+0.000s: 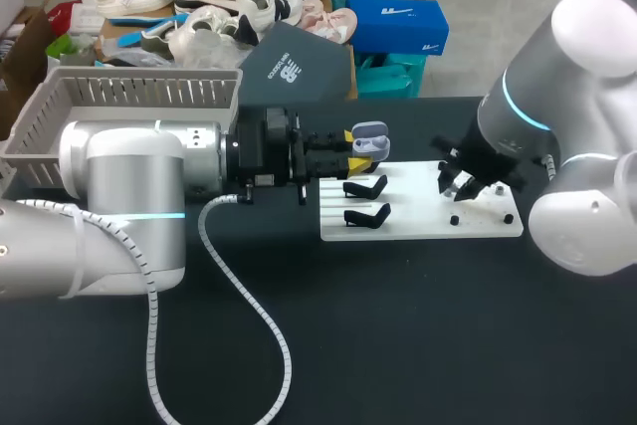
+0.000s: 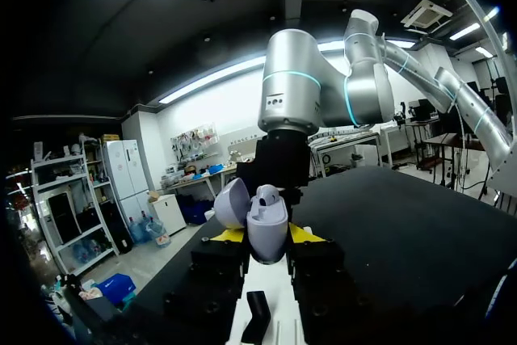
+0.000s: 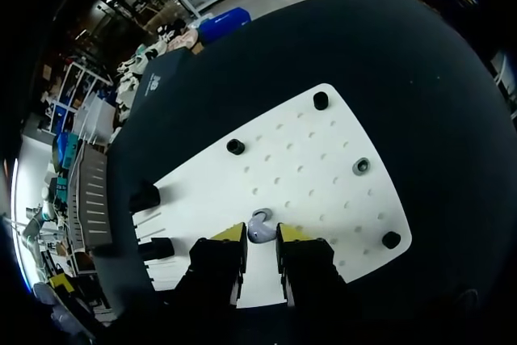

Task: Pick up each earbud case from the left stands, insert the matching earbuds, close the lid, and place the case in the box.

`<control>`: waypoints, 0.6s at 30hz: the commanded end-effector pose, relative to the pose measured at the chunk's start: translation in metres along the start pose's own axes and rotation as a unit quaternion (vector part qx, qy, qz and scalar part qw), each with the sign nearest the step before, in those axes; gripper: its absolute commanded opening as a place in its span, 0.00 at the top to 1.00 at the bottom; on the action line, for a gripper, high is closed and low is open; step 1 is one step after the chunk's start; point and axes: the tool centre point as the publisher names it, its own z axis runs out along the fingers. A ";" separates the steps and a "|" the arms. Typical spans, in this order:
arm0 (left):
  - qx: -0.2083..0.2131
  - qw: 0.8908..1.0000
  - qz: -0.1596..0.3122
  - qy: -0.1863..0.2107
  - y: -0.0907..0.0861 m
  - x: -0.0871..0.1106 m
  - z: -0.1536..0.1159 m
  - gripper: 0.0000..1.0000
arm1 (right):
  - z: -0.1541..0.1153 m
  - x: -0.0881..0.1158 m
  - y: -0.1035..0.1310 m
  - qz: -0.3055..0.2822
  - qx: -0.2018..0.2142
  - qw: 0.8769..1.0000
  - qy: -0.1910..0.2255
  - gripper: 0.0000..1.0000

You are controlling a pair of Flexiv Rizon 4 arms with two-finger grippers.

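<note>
In the left wrist view my left gripper [image 2: 266, 240] is shut on a lavender earbud case [image 2: 268, 217] held upright, its lid [image 2: 230, 202] open and one earbud [image 2: 266, 195] seated inside. From the head view the case [image 1: 370, 137] hangs over the far-left end of the white board [image 1: 418, 226], in my left gripper [image 1: 356, 148]. My right gripper [image 1: 465, 188] stands down over the board's right half. Its yellow fingertips [image 3: 231, 234] close on a small grey earbud [image 3: 260, 226] lying on the board [image 3: 307, 167], touching it from both sides.
Two black empty stands [image 1: 366, 187] [image 1: 366, 214] sit on the board's left part. Black pegs [image 3: 235, 146] [image 3: 321, 100] [image 3: 391, 240] and a grey one [image 3: 361, 166] stick up from it. A grey slatted basket [image 1: 129, 97] stands at the far left, behind my left arm.
</note>
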 end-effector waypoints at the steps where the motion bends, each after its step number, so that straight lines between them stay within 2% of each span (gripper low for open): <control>1: 0.000 1.000 0.000 0.001 0.001 0.000 0.001 1.00 | 0.000 0.001 0.000 0.000 0.001 1.000 -0.001 0.82; 8: 0.000 1.000 0.000 0.001 0.001 0.000 0.001 1.00 | 0.000 0.001 -0.001 0.001 0.000 1.000 -0.001 1.00; 18: 0.000 1.000 0.000 0.001 0.001 0.000 0.001 1.00 | -0.010 0.005 0.003 0.000 -0.007 1.000 -0.009 1.00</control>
